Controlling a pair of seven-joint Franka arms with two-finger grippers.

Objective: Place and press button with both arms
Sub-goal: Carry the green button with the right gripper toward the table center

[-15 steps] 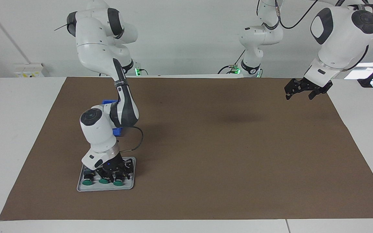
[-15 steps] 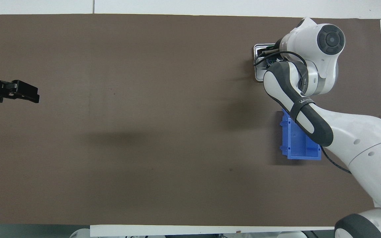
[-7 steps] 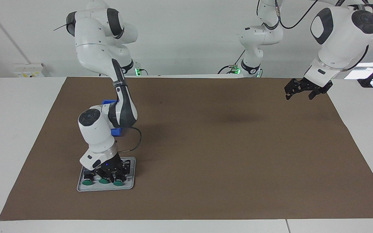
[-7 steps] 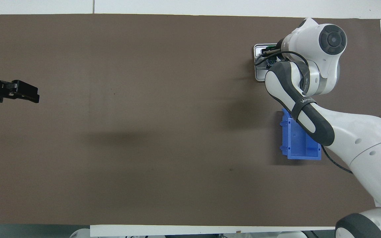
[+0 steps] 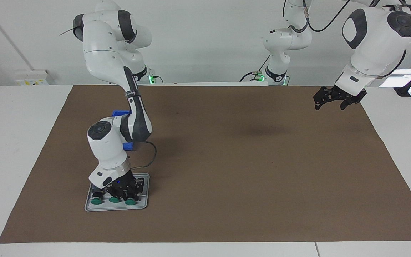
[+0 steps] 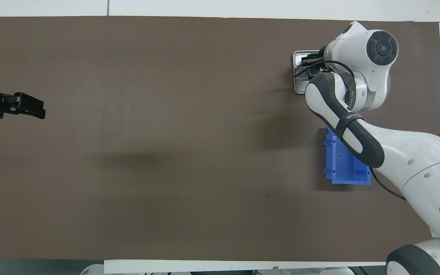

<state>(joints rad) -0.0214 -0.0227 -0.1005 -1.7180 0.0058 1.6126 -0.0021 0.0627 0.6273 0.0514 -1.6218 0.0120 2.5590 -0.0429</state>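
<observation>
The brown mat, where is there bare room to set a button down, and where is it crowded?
The brown mat lies bare from the grey tray and blue bin to the left arm's end, where the left gripper waits, raised. It is crowded at the right arm's end: the right gripper is down in the tray among three green buttons.
</observation>
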